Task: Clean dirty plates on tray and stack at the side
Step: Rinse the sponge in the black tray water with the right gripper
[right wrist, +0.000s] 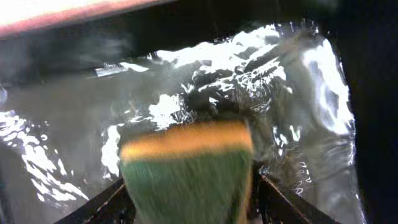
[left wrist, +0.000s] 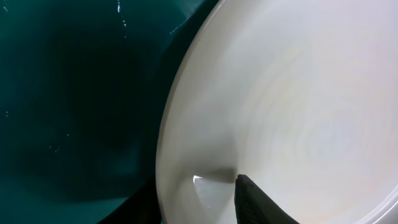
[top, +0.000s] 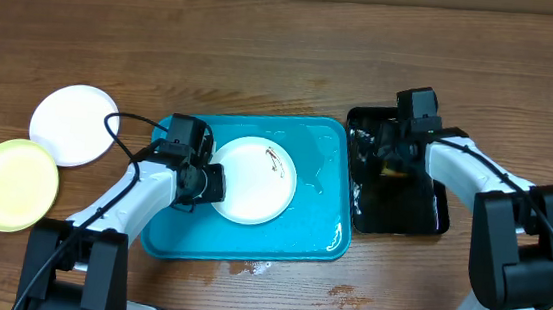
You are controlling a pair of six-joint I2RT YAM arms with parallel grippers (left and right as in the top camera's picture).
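Here, plate (top: 252, 181) in blue tray (top: 316, 224), sponge (right wrist: 186, 168) over black tray (top: 422, 213)

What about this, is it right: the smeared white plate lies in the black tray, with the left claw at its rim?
No. The smeared white plate lies in the blue tray, not the black tray, as the overhead view shows. The left claw is indeed at its rim.

Left fingers (left wrist: 254, 204), right fingers (right wrist: 286, 206), both apart.
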